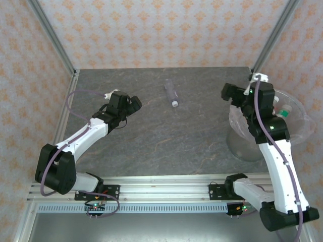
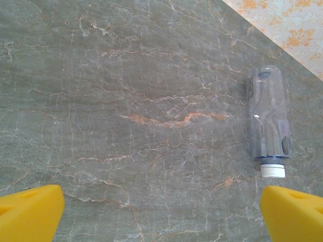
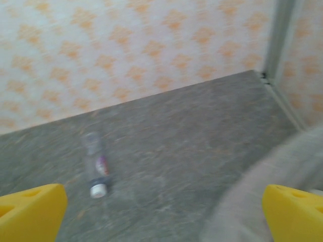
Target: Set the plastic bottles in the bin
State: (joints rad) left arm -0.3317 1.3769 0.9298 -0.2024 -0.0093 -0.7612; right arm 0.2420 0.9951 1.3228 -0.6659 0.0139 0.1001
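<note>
Just one plastic bottle (image 1: 171,94) out on the grey table (image 1: 151,136), up in the middle of the top picture. Lying flat, long way running almost straight up and down the frame, white cap (image 1: 174,104) at the lower end. Clear, with only a small mark on its side. At the right edge, the bin (image 1: 298,108), with a green-capped bottle (image 1: 285,112) inside. To the left of the lying bottle, near but not touching, the left gripper (image 1: 132,105). To the right of it, up by the bin's rim and a bit farther off, the right gripper (image 1: 229,93). Nearer of the two, by the look of it: the left one. Both wide open and holding nothing, yellow fingertips (image 2: 30,212) far apart in the bottom corners of each wrist picture. In the left wrist picture, bottle off on the right side, just above the right fingertip, not between the two. Next, probably: shift the right gripper toward the left of its picture to bring the bottle's body between the fingertips, then close across the short way. Round and smooth, so likely to roll if bumped from the side.
</note>
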